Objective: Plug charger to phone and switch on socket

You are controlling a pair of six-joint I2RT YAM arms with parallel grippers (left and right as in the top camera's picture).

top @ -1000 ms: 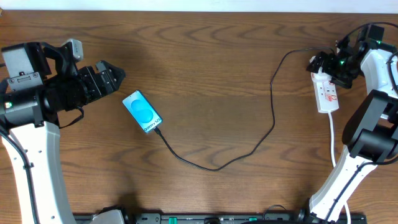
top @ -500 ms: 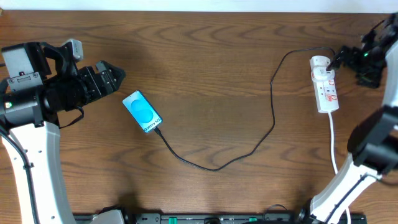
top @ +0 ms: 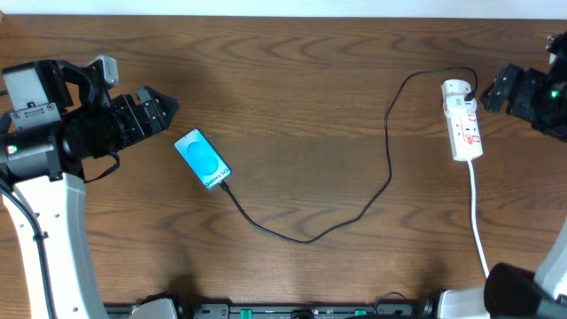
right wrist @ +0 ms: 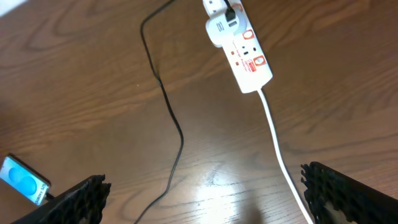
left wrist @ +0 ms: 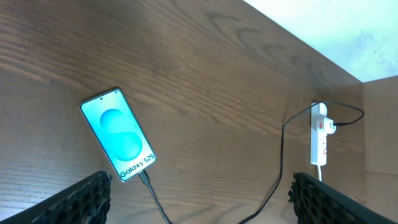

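A phone [top: 203,159] with a blue screen lies on the left of a wooden surface [top: 301,71]. The black charger [top: 389,164] runs from the phone's lower end to the white socket [top: 463,120] at far right. The left hand [top: 159,108] is open near the phone. The right hand [top: 494,89] is open near the socket.

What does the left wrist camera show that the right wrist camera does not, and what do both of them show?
Only left wrist: the whole phone with its Galaxy S25 text, and the charger tip at its lower end. Only right wrist: the long run of the white cord from the socket. Both: phone, charger, socket, wooden table.
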